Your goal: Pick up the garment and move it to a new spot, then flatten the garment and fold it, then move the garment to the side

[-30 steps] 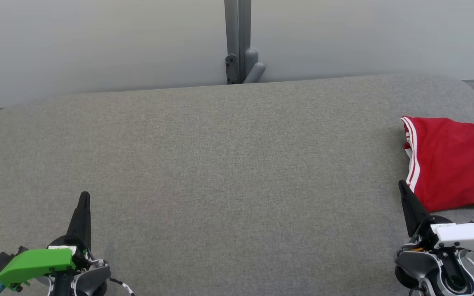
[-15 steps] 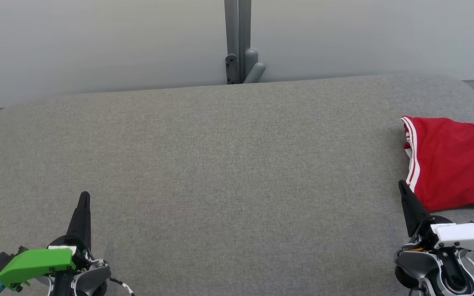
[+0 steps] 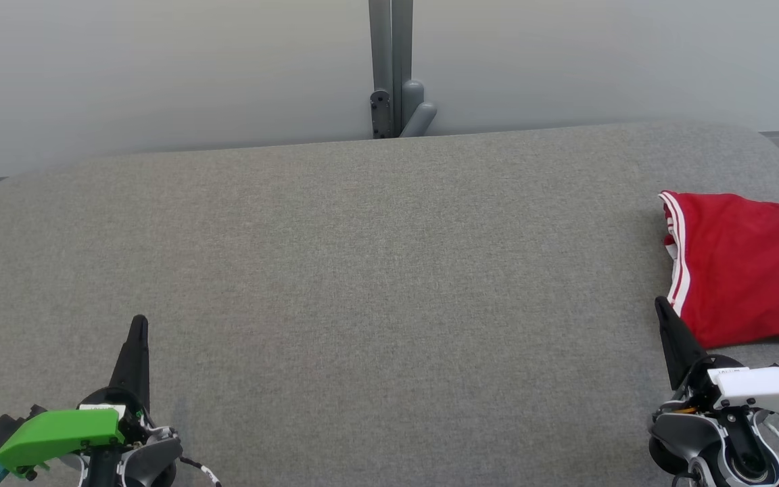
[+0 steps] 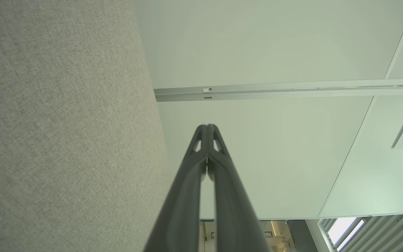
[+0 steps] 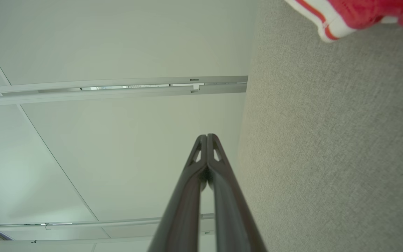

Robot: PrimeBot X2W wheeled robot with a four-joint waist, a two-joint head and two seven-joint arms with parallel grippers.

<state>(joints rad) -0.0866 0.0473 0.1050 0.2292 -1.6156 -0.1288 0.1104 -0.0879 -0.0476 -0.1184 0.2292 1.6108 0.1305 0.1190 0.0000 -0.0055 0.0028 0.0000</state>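
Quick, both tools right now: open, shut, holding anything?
Left tool: closed, holding nothing.
Right tool: closed, holding nothing; the red garment lies free on the table.

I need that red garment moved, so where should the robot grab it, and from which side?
Grip the white-striped hem at the garment's near left corner, coming from the left with the right hand. That edge lies exposed on the table, closest to that hand.
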